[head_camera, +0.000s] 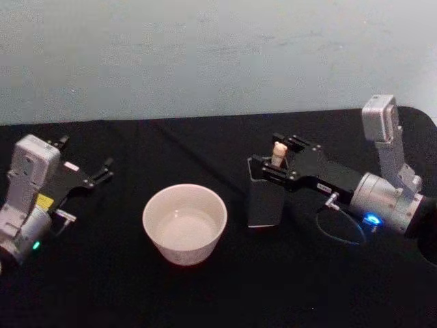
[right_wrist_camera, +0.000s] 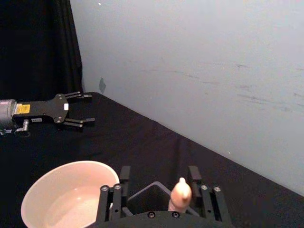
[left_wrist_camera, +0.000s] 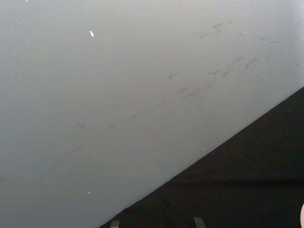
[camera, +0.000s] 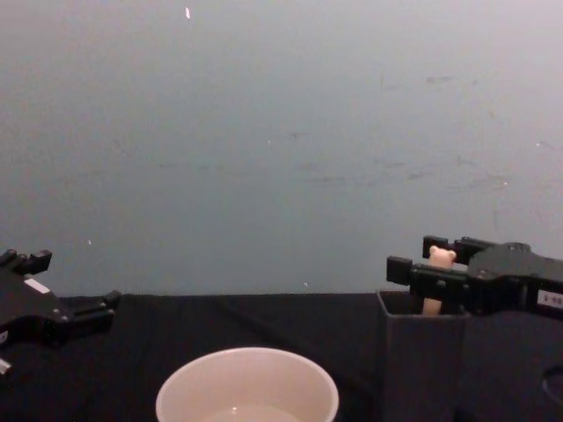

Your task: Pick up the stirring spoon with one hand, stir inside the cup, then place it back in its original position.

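Right hand [head_camera: 278,160] is at the tall dark grey square-sectioned holder [head_camera: 265,203], fingers spread either side of the slim stirring spoon's pale beige bear-head handle [head_camera: 278,152]. No contact visible; the right wrist view shows a wide gap on the left of the handle and hardly any on the right.

Spoon stands upright in the holder, bear head poking above the rim; stem and bowl are hidden inside.

Wide round cream cup [head_camera: 184,223] sits on the black-covered table [head_camera: 205,294], left of the holder and apart from it, nothing in it but a pale inner surface.

Left hand [head_camera: 102,171] is parked well to the left of the cup, above the table, fingers spread, holding nothing.

Pale grey wall [head_camera: 205,55] behind the table. 2 hands in frame, 1 at the spoon.
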Available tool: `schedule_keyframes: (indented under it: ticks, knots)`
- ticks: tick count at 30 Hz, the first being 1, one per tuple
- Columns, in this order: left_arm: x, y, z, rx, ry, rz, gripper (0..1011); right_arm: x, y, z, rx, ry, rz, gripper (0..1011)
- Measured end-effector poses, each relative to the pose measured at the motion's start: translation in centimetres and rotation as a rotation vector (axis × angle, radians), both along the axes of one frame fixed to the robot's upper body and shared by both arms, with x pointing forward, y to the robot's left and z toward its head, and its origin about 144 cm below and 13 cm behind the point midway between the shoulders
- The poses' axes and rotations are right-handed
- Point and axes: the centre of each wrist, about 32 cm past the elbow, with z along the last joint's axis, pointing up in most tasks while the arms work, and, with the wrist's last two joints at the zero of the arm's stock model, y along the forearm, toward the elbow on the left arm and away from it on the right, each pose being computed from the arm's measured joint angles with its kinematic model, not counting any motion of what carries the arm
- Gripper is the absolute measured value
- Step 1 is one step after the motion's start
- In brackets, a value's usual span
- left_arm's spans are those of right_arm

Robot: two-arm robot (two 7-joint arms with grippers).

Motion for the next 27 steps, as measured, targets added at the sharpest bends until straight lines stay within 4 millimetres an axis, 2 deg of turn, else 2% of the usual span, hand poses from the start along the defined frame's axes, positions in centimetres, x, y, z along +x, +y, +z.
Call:
schedule_keyframes:
  ticks: [4, 5, 9, 11, 27]
  knots:
    - [0.0, 0.0, 0.0, 0.0, 0.0, 0.0, 1001, 0.0, 0.0, 0.0, 0.0, 0.0, 0.0, 850]
    - [0.0, 0.0, 0.0, 0.0, 0.0, 0.0, 1001, 0.0, 0.0, 0.0, 0.0, 0.0, 0.0, 850]
    - [0.0, 0.0, 0.0, 0.0, 0.0, 0.0, 1001, 0.0, 0.0, 0.0, 0.0, 0.0, 0.0, 979]
    - [0.0, 0.0, 0.0, 0.0, 0.0, 0.0, 1001, 0.0, 0.0, 0.0, 0.0, 0.0, 0.0, 1003]
    - [0.0, 0.0, 0.0, 0.0, 0.0, 0.0, 1001, 0.01, 0.06, 0.24, 0.005, -0.007, 0.005, 1000]
